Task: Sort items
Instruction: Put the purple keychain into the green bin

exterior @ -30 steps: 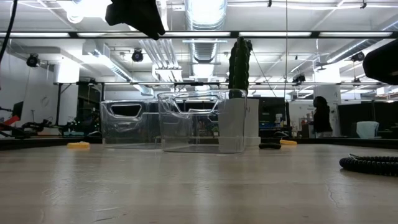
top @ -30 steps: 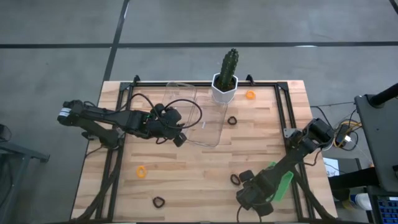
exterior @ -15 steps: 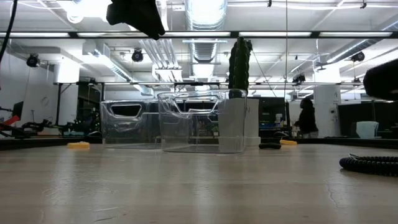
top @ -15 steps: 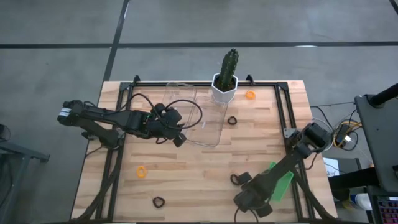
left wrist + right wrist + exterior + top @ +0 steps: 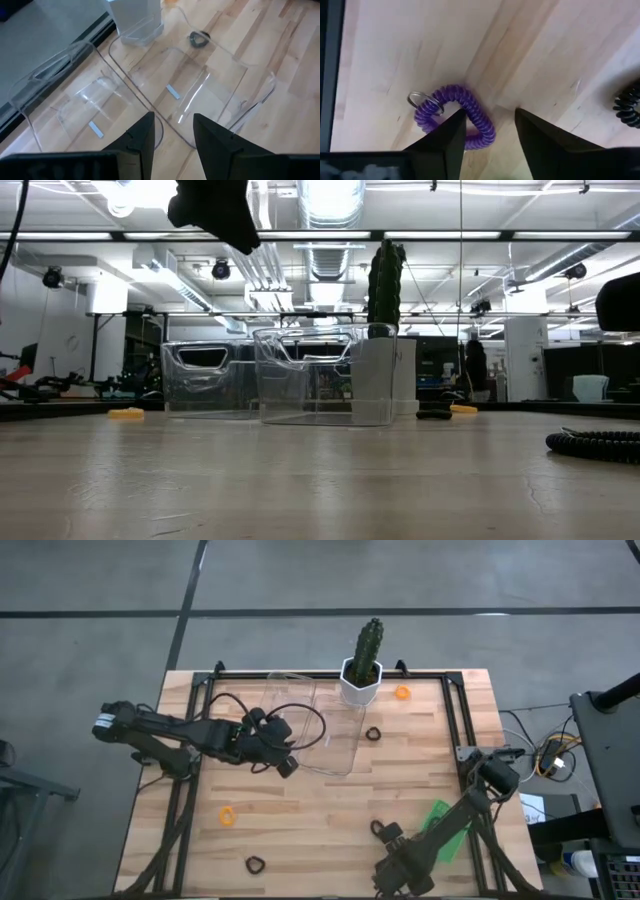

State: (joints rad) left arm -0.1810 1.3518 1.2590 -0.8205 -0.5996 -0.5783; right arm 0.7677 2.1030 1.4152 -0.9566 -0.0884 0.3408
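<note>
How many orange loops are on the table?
2. One orange loop beside the cactus pot; the other on the table's front left. More may be hidden.

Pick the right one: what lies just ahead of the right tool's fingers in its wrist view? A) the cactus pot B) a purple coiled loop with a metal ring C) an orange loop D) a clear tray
B: the right wrist view shows a purple coiled loop with a small metal ring on it, lying on the wooden table just beyond the open right tool.

No legible text, labels or signs anywhere.
</note>
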